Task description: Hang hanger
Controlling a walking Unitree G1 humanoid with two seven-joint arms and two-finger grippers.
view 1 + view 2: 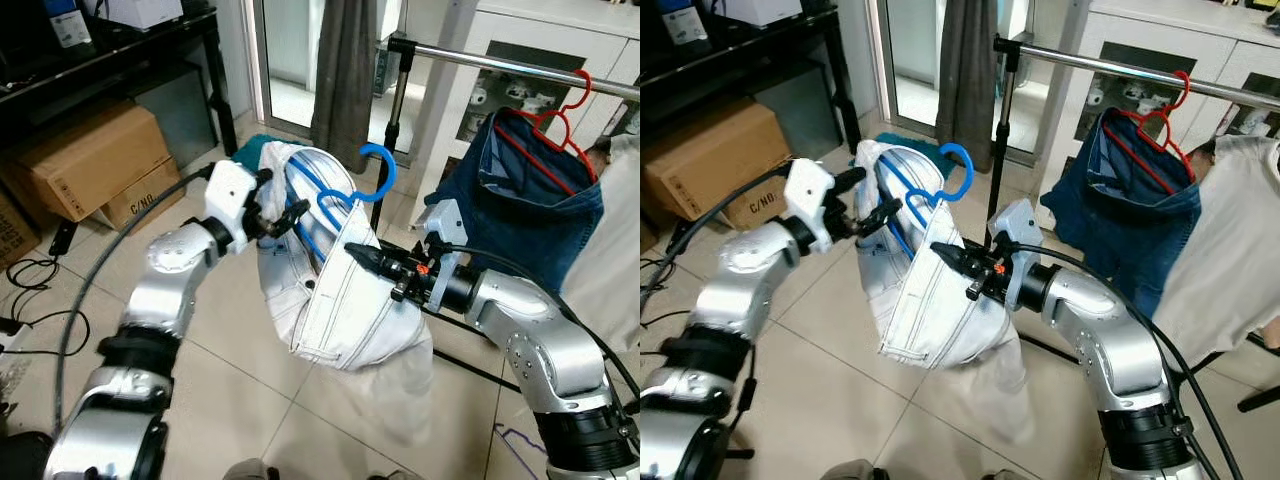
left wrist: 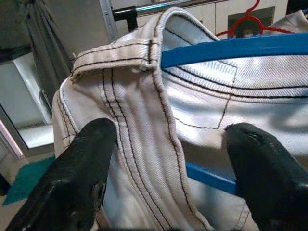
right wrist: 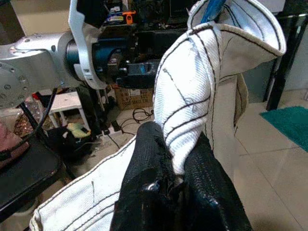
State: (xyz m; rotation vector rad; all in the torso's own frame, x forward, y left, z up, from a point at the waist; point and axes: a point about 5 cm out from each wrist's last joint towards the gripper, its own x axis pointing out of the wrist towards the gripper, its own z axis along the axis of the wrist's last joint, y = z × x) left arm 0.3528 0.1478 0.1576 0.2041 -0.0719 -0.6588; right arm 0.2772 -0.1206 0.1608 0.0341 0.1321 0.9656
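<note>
A: From the head camera, how far along?

B: Not hung. The blue plastic hanger [image 1: 352,193], carrying white denim jeans [image 1: 340,300], sits between both pincers, hook up, bar running left pincer [image 1: 283,218] to right pincer [image 1: 372,262]. The steel rail [image 1: 520,68] lies beyond.

A: Left wrist?

B: Fingers [image 2: 77,178] spread wide astride the waistband.

A: Right wrist?

B: Fingers [image 3: 149,187] pinched on a denim fold.
</note>
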